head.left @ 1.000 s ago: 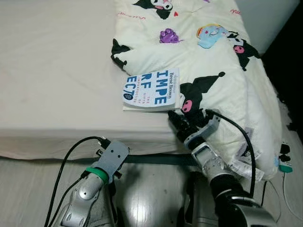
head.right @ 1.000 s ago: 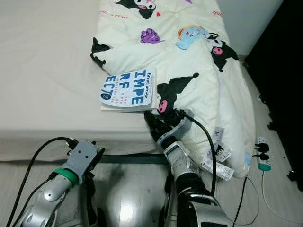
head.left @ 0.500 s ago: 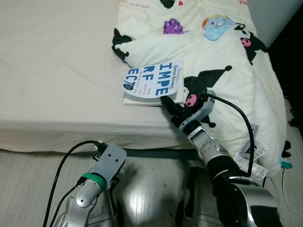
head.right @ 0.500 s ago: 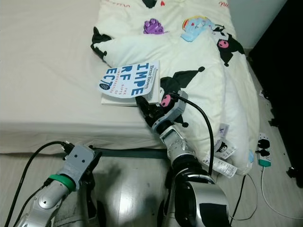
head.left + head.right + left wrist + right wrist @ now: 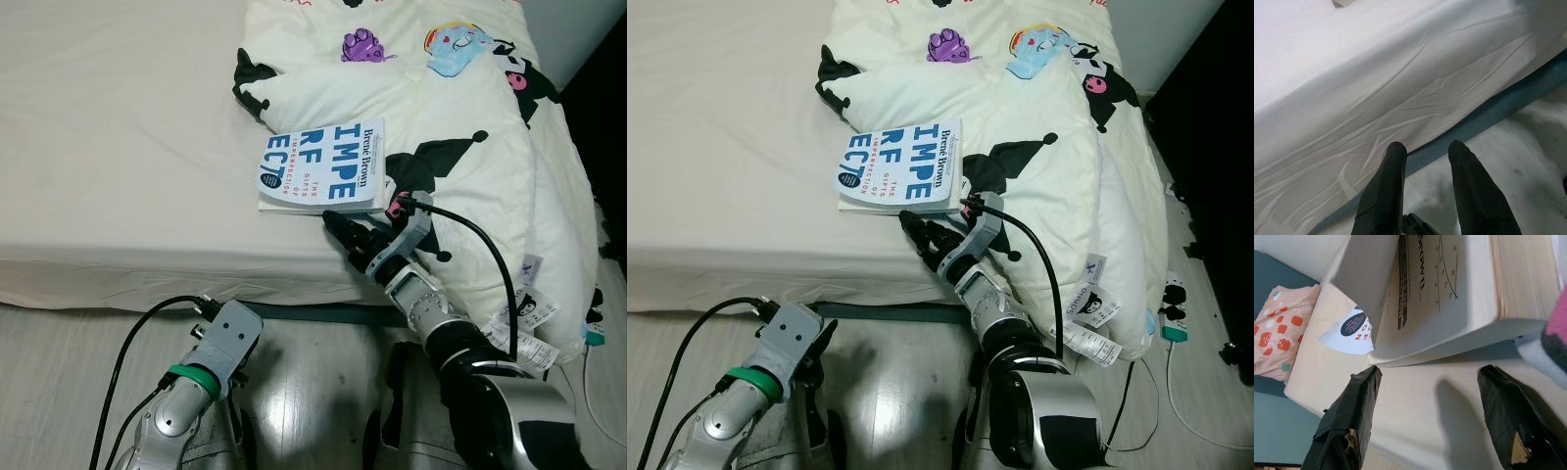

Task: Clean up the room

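A white paperback with big blue letters [image 5: 323, 166] lies flat on the bed, partly on the sheet and partly against the cartoon-print duvet [image 5: 460, 108]. My right gripper [image 5: 343, 227] rests on the mattress just before the book's near edge, open, fingertips pointing at it. In the right wrist view the book [image 5: 1449, 293] lies straight ahead with its cover slightly lifted, and the right gripper [image 5: 1430, 372] holds nothing between its spread fingers. My left gripper [image 5: 1425, 147] hangs low beside the bed's side, open and idle; its wrist [image 5: 227, 338] is over the floor.
The beige sheet [image 5: 118, 147] covers the left of the bed. The duvet spills over the bed's right corner, with tags [image 5: 524, 304] hanging. A charger and cable [image 5: 1171, 323] lie on the floor at right. An orange patterned cushion [image 5: 1278, 328] lies beyond the book.
The head camera has shifted. My right gripper has shifted a little across the mattress, moving left to the book's near edge. The left arm stays low.
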{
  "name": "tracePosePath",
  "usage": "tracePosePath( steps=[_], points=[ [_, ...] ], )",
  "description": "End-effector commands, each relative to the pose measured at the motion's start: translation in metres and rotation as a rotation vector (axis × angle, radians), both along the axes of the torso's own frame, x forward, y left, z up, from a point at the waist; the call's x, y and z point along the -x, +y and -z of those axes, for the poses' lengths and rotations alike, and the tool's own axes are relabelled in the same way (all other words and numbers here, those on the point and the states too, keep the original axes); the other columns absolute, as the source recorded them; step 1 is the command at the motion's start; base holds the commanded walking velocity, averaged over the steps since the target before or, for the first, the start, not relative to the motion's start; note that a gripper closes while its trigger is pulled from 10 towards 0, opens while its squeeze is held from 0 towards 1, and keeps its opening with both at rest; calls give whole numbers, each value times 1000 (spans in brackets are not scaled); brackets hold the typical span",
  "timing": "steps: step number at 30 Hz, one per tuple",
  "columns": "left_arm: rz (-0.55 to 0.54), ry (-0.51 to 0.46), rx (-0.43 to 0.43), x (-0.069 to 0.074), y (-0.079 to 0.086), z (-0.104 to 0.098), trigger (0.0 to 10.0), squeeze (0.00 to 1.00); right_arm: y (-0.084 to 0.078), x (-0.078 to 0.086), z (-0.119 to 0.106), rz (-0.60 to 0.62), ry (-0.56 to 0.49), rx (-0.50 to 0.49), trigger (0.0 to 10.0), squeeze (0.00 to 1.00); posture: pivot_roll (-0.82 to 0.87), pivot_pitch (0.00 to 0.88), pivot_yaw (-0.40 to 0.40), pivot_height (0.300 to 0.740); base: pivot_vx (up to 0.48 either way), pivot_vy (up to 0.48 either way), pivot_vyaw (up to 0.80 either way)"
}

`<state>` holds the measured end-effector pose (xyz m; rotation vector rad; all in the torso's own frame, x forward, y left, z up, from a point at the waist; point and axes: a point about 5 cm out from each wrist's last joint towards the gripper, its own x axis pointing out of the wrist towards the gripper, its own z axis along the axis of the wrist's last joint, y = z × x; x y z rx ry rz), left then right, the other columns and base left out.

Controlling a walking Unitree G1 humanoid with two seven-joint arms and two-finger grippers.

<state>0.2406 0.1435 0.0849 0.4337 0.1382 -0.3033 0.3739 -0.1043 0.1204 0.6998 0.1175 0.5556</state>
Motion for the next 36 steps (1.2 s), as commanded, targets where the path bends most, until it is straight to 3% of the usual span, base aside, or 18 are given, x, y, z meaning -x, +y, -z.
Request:
tracePosePath(
  steps=[1,21,24,29,36],
  points=[
    [5,43,-8,6,0,8,10000,0,-2,1,4,9,18,-15,10000,0,220,299,33,520,0,0,0],
    [6,50,-13,8,-2,7,10000,0,-16,-11,-20,43,-50,-32,10000,0,222,303,33,520,0,0,0],
    [9,52,-15,7,-2,7,10000,0,-5,-5,-14,-105,-55,19,10000,0,221,300,34,520,0,0,0],
    [11,52,-17,6,-2,8,10000,0,-2,-3,-11,-132,-44,23,10000,0,219,296,34,520,0,0,0],
    [15,49,-17,5,-4,7,10000,0,-12,-9,-19,-40,-51,-41,10000,0,218,292,35,520,0,0,0]
  ],
)
